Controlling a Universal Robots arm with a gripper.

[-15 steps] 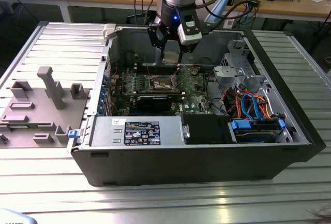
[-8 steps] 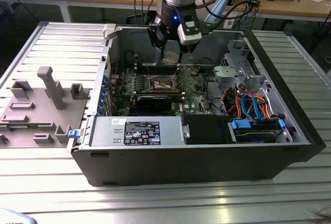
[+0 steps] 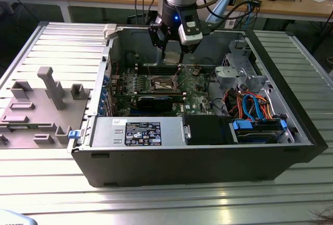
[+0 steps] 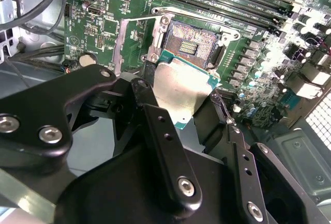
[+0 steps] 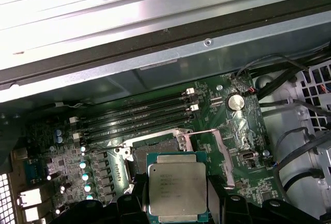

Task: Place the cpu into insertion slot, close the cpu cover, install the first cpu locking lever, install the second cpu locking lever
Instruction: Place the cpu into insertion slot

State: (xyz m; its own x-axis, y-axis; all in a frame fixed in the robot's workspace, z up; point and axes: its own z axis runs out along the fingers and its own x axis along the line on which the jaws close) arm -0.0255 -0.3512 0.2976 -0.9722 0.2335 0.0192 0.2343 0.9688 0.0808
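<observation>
Open computer case [image 3: 156, 168]: its walls stand well apart from the insertion slot [image 4: 192, 44], which lies uncovered on the green motherboard [image 5: 235, 133]. Memory slots [image 5: 137, 115] run just beside one rim of the slot, and the cpu cover [image 4: 118, 43] is swung up off another side, so the room over the slot is free. Gripper [image 4: 182, 107]: black fingers [image 4: 155, 125] clamped on opposite edges of the cpu [image 4: 183, 87], a flat square with a silvery-grey top and green edge, held above the slot and not seated.
</observation>
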